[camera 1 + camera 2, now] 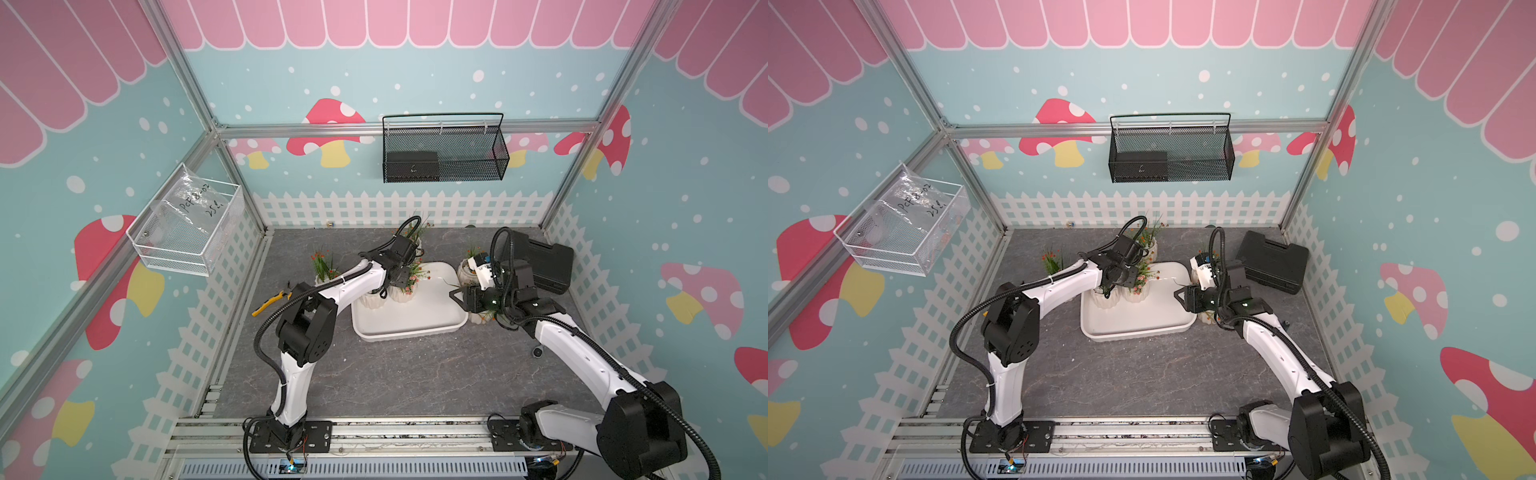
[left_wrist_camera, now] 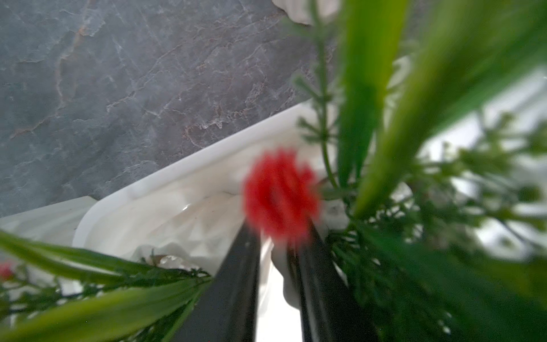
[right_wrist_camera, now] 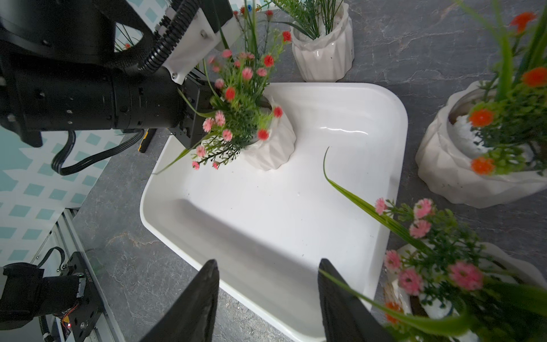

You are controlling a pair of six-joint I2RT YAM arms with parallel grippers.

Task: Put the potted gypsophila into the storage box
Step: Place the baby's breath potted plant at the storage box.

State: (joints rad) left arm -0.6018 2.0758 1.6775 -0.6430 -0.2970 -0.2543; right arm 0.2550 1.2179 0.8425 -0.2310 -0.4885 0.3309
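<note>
Six small white ribbed gypsophila pots [image 3: 322, 53]: corner pot [image 1: 371, 300] and pink-flowered pot [image 1: 402, 296] in the large shallow white plastic storage box [image 1: 415, 328]; four outside on grey stone-look table [image 1: 374, 374]. Left gripper [image 2: 275, 251] narrowly parted astride pink-flowered pot's rim. Right gripper [image 3: 268, 296] spread, empty, above box edge.

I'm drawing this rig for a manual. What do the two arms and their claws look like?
Both the left arm and right arm have glossy white link shells, black joint housings and black ribbed cable hose looping alongside, on black slotted base plates. The left claw and right claw each have two flat black tapering fingers. A green light glows near the right wrist.
</note>
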